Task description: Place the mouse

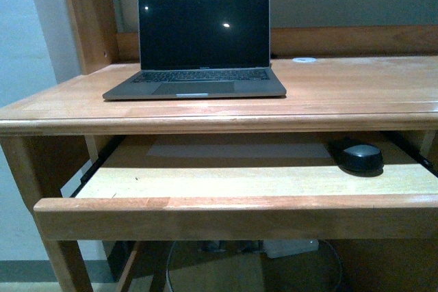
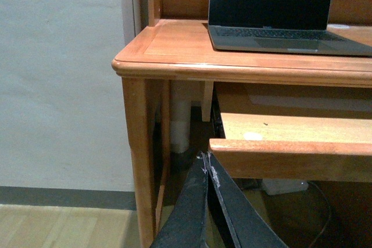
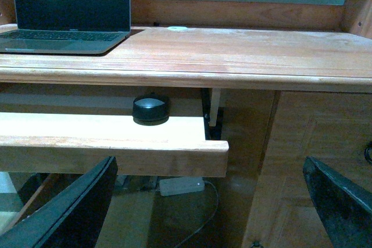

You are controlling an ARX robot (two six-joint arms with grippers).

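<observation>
While the mouse (image 1: 359, 157) is sitting at the tray's (image 1: 205, 182) right end, apparently awaiting pickup, the 2 grippers are hovering below the tray's front. The right gripper (image 3: 208, 162) is gaping wide, seemingly readied to reach, and the left gripper (image 2: 207, 172) is pressing its fingers together.

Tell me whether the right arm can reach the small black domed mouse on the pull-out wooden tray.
Probably yes: the mouse sits near the right end of the tray, the open right gripper faces it, nothing between; the wooden desktop overhang limits headroom.
</observation>
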